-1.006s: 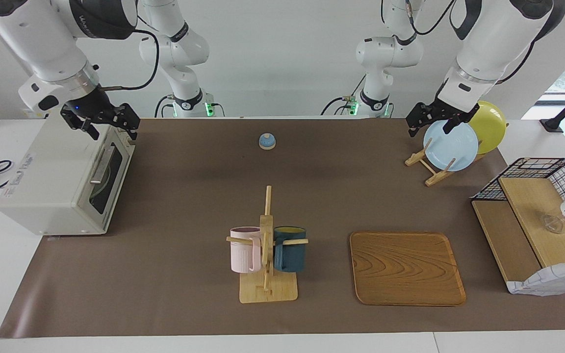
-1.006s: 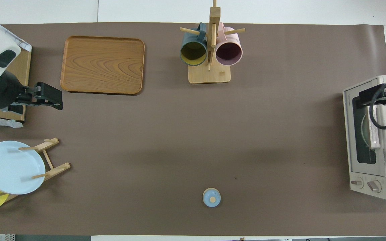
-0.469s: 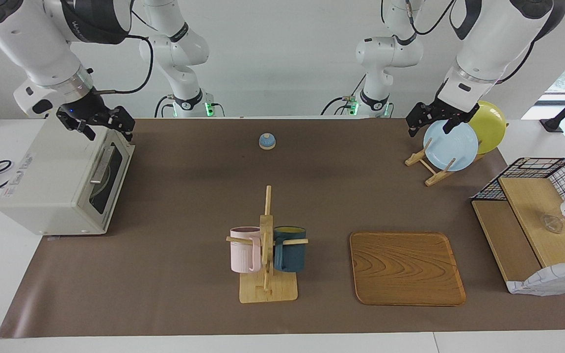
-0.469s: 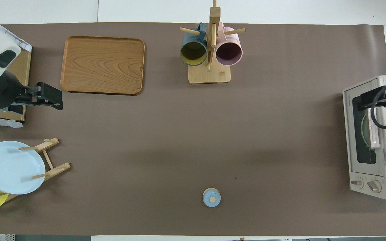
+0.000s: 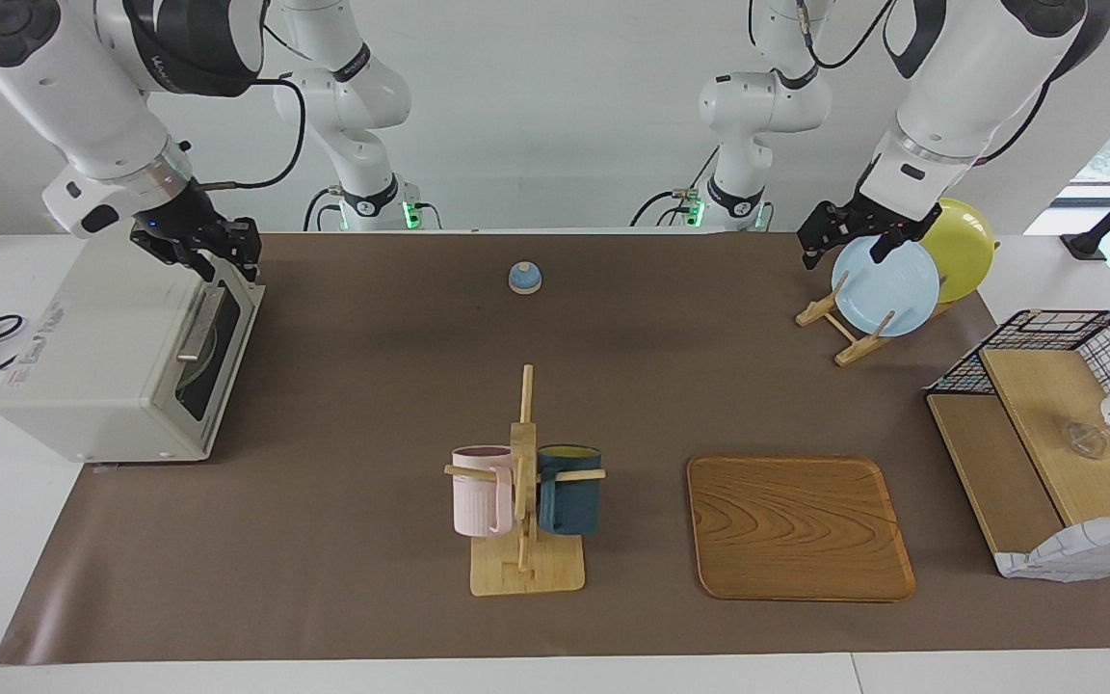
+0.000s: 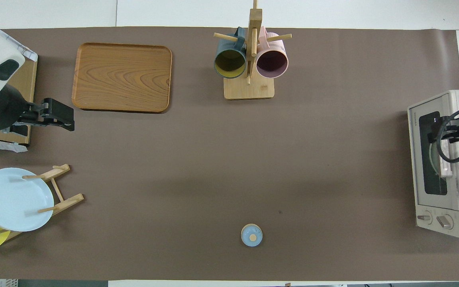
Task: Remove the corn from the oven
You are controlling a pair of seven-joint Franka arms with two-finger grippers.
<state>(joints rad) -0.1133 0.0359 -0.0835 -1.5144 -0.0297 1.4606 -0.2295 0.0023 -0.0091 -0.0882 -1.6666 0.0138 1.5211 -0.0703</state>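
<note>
The off-white oven [image 5: 102, 357] stands at the right arm's end of the table, its dark glass door closed. The corn is hidden. My right gripper [image 5: 218, 255] is down at the door's top edge, at the end of the metal bar handle [image 5: 197, 328] farther from the robots; from overhead the right gripper [image 6: 436, 133] covers part of the handle [image 6: 446, 163]. Whether it touches the bar I cannot tell. My left gripper [image 5: 844, 249] waits open and empty over the plate rack at the left arm's end of the table.
A mug rack [image 5: 524, 492] with a pink and a dark blue mug stands mid-table, a wooden tray [image 5: 799, 528] beside it. A light blue plate [image 5: 885, 286] and a yellow plate [image 5: 962, 246] lean in a rack. A black wire basket shelf [image 5: 1066, 337] and a small blue knob [image 5: 524, 278] are also here.
My right gripper has turned and come down onto the top of the oven door by the handle. The left arm has not moved.
</note>
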